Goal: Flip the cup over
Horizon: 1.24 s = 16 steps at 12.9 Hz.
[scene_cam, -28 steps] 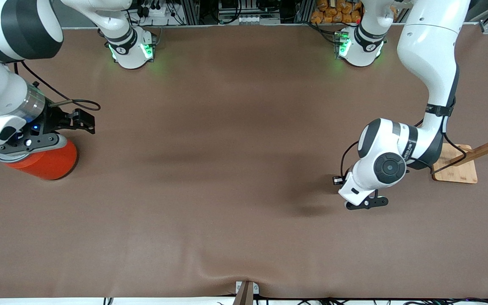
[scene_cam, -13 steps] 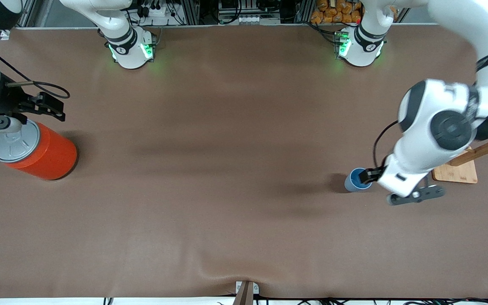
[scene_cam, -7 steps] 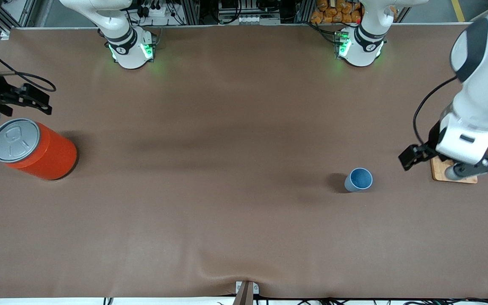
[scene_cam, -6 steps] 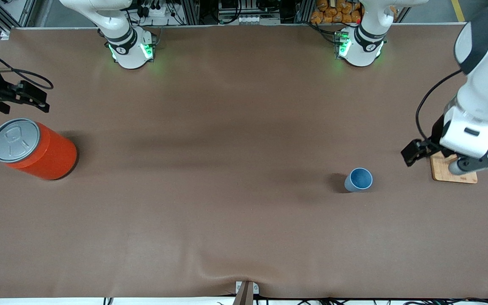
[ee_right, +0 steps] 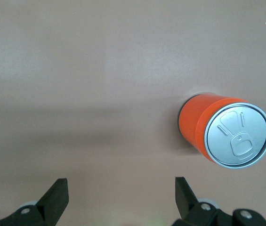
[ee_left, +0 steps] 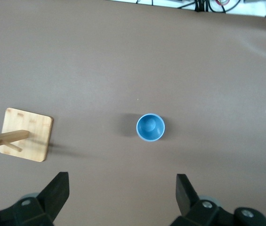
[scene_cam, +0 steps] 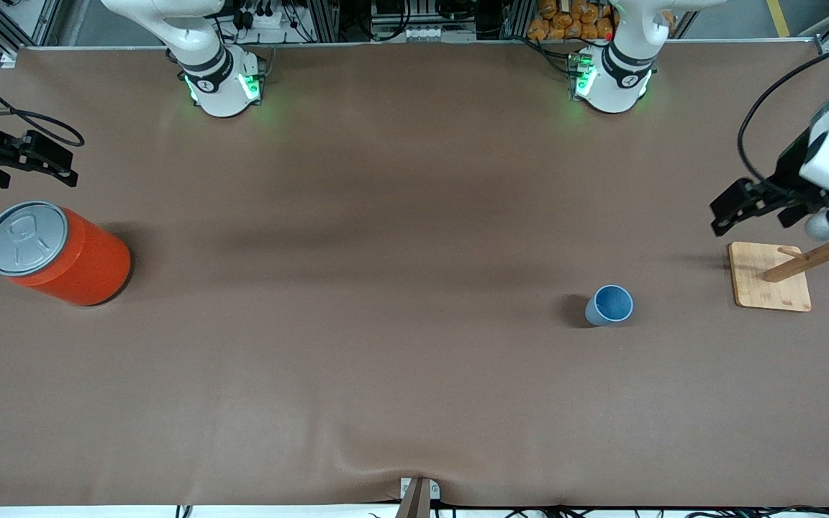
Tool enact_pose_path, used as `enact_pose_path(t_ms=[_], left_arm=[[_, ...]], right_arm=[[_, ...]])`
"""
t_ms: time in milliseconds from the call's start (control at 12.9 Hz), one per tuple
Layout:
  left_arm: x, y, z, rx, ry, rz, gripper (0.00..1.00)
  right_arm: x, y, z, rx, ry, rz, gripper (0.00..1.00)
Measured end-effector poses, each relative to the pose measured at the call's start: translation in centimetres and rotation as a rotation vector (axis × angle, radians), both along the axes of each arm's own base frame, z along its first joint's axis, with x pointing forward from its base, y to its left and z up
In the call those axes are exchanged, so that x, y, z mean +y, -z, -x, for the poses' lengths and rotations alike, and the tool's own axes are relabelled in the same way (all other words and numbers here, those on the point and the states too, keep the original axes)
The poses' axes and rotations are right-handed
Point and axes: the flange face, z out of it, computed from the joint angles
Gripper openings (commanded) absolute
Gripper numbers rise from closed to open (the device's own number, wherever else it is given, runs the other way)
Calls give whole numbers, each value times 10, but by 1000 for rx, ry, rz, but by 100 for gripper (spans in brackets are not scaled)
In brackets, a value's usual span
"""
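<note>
The small light-blue cup (scene_cam: 609,305) stands upright on the brown table, mouth up, its darker blue inside showing. It also shows in the left wrist view (ee_left: 150,127). My left gripper (ee_left: 122,190) is open and empty, high over the table at the left arm's end, well apart from the cup. My right gripper (ee_right: 122,190) is open and empty, high over the table at the right arm's end, apart from the orange can. In the front view the fingers of both hands show.
A big orange can (scene_cam: 58,253) with a grey pull-tab lid stands at the right arm's end; it also shows in the right wrist view (ee_right: 227,133). A wooden peg stand on a square base (scene_cam: 771,288) stands beside the cup toward the left arm's end.
The left gripper lifted off the cup, leaving it upright, and drew away toward its end of the table. The right gripper rose off the orange can and moved outward.
</note>
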Motion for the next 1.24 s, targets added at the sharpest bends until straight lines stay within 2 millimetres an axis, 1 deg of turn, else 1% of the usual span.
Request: enact_pose_path(t_ms=[155,232,387,541,696,1005,1082,1237], left_arm=[[8,-13,9,-6,48,-4,100],[8,-16,14,-3,65,-7,100],[1,-18,31,28,84,-11,100],[-7,-19,52,45,99,-19,100],[-8,-20,63,50,103,-23,100],[-7,-16,64,62,101,-25,100],[-3,-15,64,69,93,-25,100],[15,-15,63,76,62,-23,100]], right_arm=[[0,-1,-1,-10,0,-1,100],[1,-1,-1,-11,6,-6,100],[-2,0,-1,-4,79,-43,100],[-12,1,1,10,123,-62,100],[-15,1,1,13,129,-69,100],[-12,1,1,12,97,-70,100],[-12,1,1,12,87,-70,100],[-12,1,1,13,78,-70,100]])
